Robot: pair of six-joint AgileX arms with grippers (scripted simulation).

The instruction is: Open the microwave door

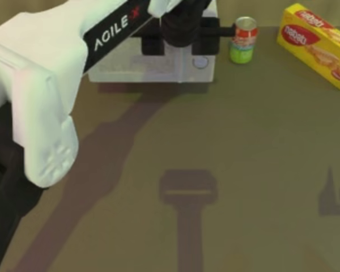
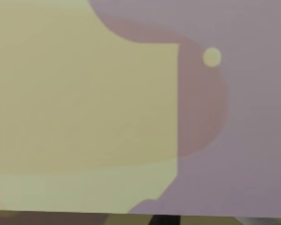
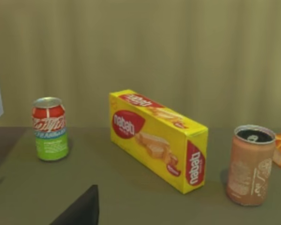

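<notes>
**Left arm reaches over the microwave; door appears shut**

The microwave [image 1: 158,65] sits at the upper centre of the top view, largely hidden beneath the left arm, which sweeps in from the lower left of the frame; the microwave door [image 1: 139,68] shows as a pale speckled panel along the front and appears closed, flush with the body; a round knob [image 1: 200,62] is visible just right of it. The left gripper [image 1: 181,25] hangs over the top of the appliance at the upper centre; whether its fingers are apart or together cannot be told, nor whether they touch anything; the left wrist view shows only flat pale and mauve surfaces very close up.

To do this step well, the gripper likely needs to catch the door's free edge and then swing along an arc around the hinge, not pull straight; a straight pull could drag the whole appliance.

A soda can [image 1: 243,38] stands just right of the microwave; a yellow biscuit box [image 1: 314,42] lies at the upper right. The right arm stays out of the top view; its own gripper is barely shown.
</notes>
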